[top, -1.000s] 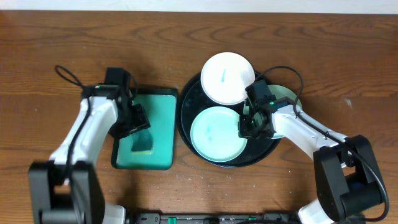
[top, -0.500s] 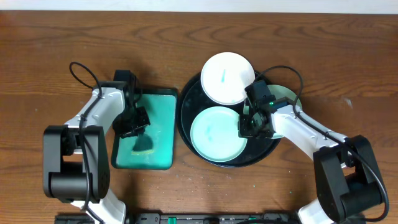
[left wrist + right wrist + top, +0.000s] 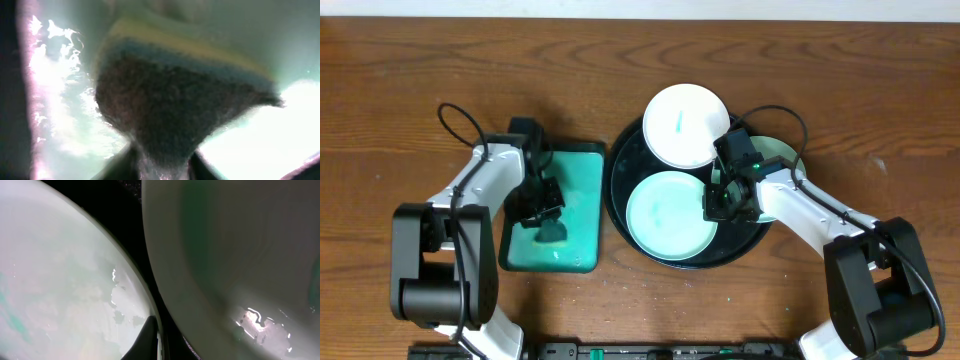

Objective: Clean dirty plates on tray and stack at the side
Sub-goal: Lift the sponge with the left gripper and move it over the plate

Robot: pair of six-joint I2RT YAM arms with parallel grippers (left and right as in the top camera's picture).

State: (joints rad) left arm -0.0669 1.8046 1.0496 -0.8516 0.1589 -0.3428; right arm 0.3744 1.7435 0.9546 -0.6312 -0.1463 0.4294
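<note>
Currently on table (image 3: 410,60): black tray (image 3: 623,165) at centre-right; teal tray (image 3: 578,175) just beside it, on its left.
Plate 1 (image 3: 686,125): white, 1 teal streak; sits at the black tray's far edge and overhangs the rim.
Plate 2 (image 3: 665,215): pale green with faint teal smears; lies flat in the black tray's near half, meeting Plate 1.
Plate 3 (image 3: 786,155): pale green; at the black tray's right side, largely hidden under the right arm (image 3: 800,205).
Left gripper (image 3: 547,215): over the teal tray, jaws clamped on the sponge.
Sponge (image 3: 185,100): dark scrub face, yellow layer behind; resting on the teal tray's wet near half.
Right gripper (image 3: 717,207): jaws closed; low in the black tray between Plate 2 and Plate 3.
Right fingertip (image 3: 146,337): at Plate 2's rim; whether the rim is pinched cannot be told.
</note>
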